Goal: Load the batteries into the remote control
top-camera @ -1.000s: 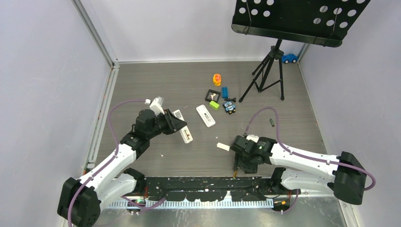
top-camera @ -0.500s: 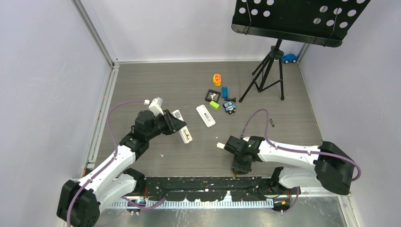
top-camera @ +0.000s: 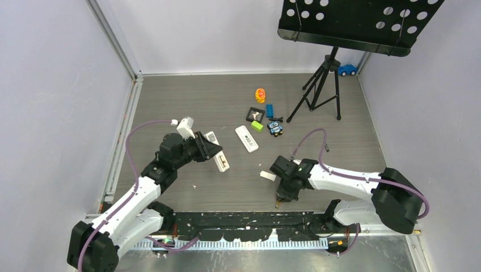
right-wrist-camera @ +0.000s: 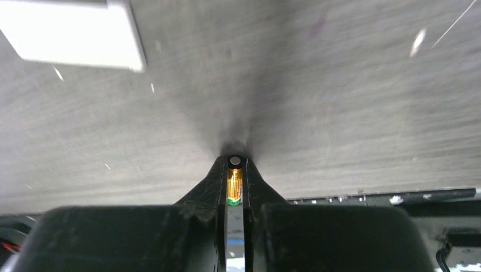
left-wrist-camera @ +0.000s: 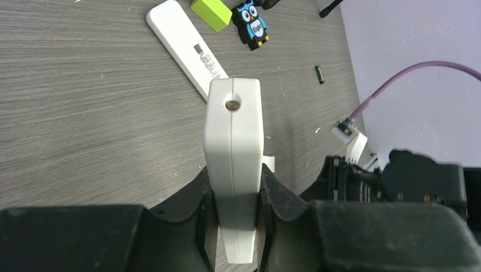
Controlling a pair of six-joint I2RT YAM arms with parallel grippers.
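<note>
The right gripper (right-wrist-camera: 235, 165) had edged left, pinching a slim orange battery (right-wrist-camera: 235, 183). The left gripper (left-wrist-camera: 234, 198) clamped a smooth white rectangular remote (left-wrist-camera: 233, 136).

Remote (left-wrist-camera: 234, 130) battery-compartment-up in my left pincer (left-wrist-camera: 235, 190), over the surface (top-camera: 187, 102), left of middle. Slim remote (top-camera: 246, 138) lies behind and right of it. Battery (right-wrist-camera: 235, 184) in my right pincer (right-wrist-camera: 234, 169), near the front edge; flat piece (top-camera: 266, 175) just left. Loose battery (top-camera: 327, 147) farther back, right.

Overhead camera high behind arm bases, whole worktop (top-camera: 198, 102); wrist cameras close, low, forward; slim white remote (top-camera: 246, 139) common to overhead and left wrist (left-wrist-camera: 187, 48).
</note>
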